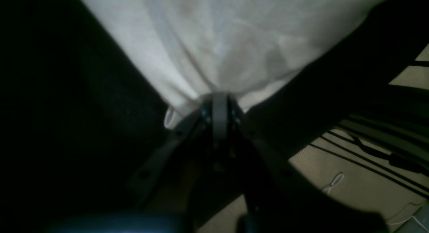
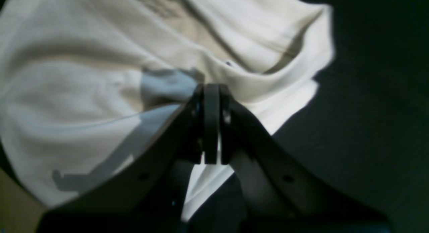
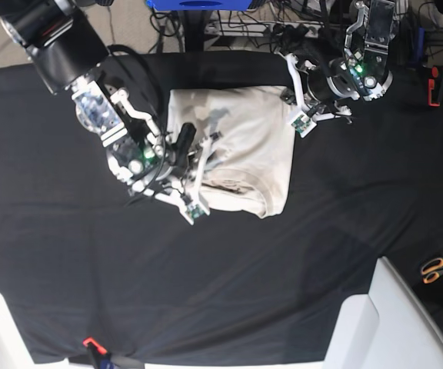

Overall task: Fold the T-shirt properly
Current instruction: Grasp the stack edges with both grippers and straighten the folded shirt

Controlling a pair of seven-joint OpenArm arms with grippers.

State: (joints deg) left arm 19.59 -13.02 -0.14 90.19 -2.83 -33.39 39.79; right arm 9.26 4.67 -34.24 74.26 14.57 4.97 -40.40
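Currently listed: cream T-shirt, partly folded on the black desk, left claw clamped on its edge, right claw clamped on another fold; risk, uneven pulling could bunch or drag the layers crooked.

I see my left pincer and right pincer both clamped tight, arms angled inward toward each other.

Both arms are black with silver-grey metal joints, loose black cables and small green lights, ending in dark flat fingers with round screw holes.
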